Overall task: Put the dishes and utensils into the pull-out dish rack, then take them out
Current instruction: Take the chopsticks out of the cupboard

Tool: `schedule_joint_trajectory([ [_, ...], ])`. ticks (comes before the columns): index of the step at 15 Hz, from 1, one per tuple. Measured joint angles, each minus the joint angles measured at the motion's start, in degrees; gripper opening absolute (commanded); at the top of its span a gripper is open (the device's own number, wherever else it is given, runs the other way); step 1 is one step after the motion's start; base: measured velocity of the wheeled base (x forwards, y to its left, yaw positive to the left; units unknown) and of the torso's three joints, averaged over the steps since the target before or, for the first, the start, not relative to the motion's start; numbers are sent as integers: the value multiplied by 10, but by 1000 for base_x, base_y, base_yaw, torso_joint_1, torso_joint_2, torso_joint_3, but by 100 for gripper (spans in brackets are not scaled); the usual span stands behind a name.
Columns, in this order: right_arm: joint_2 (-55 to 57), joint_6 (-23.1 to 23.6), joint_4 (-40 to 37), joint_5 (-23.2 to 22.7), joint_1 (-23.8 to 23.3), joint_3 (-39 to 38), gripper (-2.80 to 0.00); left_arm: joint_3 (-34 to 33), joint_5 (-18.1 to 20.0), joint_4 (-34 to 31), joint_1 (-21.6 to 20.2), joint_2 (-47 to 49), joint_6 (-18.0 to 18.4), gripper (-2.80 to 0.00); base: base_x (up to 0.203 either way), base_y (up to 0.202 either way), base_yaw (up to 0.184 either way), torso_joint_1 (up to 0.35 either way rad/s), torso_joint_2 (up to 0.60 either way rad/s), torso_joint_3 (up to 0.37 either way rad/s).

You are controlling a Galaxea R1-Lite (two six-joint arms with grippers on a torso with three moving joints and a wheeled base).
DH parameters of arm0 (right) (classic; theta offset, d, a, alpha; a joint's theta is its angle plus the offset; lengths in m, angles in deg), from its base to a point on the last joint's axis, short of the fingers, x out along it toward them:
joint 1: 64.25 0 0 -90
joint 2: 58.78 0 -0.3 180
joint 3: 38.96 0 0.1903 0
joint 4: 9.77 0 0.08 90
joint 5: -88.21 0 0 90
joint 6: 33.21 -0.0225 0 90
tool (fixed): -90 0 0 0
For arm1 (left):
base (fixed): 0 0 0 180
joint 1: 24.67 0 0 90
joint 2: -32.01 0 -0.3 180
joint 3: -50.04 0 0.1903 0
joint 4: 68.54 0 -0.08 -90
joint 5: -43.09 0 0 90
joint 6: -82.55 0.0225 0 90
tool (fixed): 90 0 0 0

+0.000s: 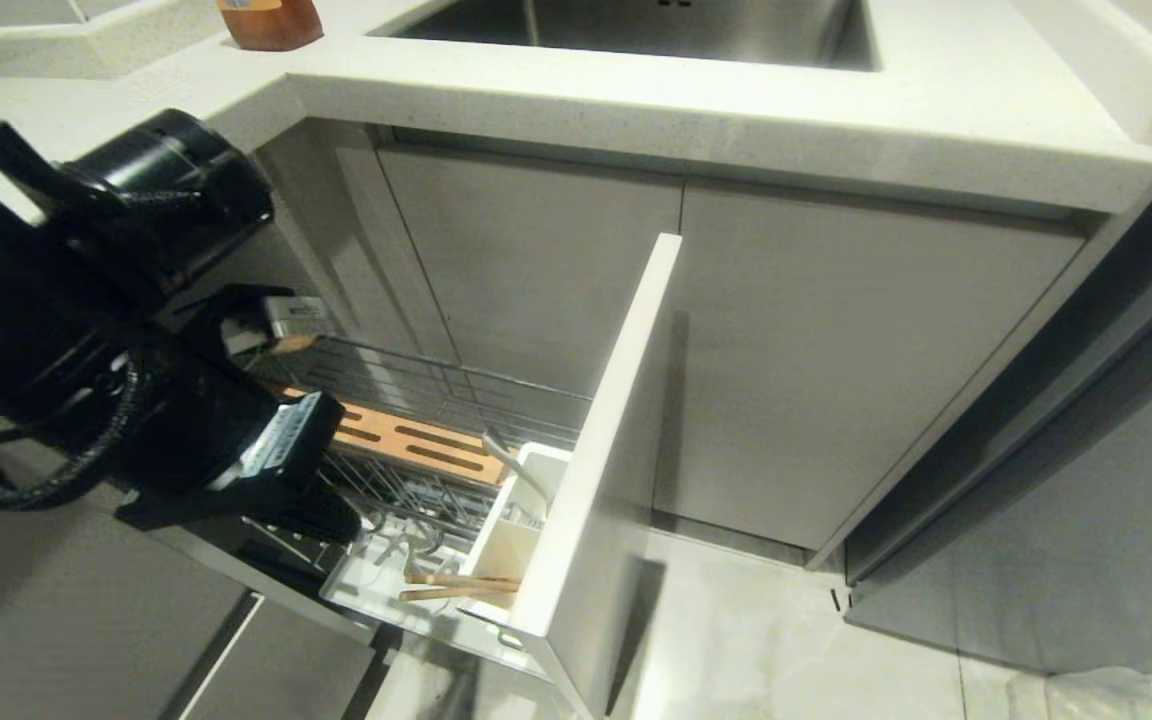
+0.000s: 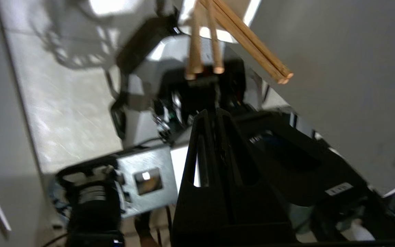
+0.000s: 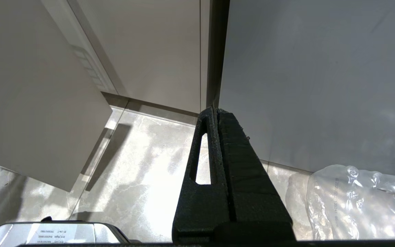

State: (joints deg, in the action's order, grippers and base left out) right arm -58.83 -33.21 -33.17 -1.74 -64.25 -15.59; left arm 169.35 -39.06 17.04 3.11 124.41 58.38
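Four chopsticks [image 2: 245, 37] lie in the rack near the closed left hand [image 2: 217, 111].

Rack: chrome wire pull-out dish rack [image 1: 436, 400], drawn out below the pale stone countertop [image 1: 736, 110].
Chopsticks: 4 thin wooden chopsticks [image 1: 456, 586] in the rack, just behind its tall white front panel [image 1: 606, 450].
Arm: black left arm [image 1: 136, 400], left of the rack.

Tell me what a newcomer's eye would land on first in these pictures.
The pulled-out chrome wire dish rack with its tall white front panel juts from the grey cabinets below the sink. In it lie a slotted light-wood strip and four thin light-wooden chopsticks, which stick out of a white utensil cup over the white drip tray. The black left arm fills the head view's left, its left gripper shut.
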Motion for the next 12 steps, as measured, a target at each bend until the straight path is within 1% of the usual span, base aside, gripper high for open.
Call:
schedule_joint_trajectory([
  [2,0,0,0,0,0,0,-280,0,36,-4,1,32,-9,-280,0,0,0,0,0,0],
  [3,0,0,0,0,0,0,-280,-1,44,-12,2,48,-11,0,0,0,0,0,0,0],
  [8,0,0,0,0,0,0,-280,4,47,-18,0,104,-11,0,0,0,0,0,0,0],
  [12,0,0,0,0,0,0,-280,5,49,-20,-12,148,-8,0,0,0,0,0,0,0],
])
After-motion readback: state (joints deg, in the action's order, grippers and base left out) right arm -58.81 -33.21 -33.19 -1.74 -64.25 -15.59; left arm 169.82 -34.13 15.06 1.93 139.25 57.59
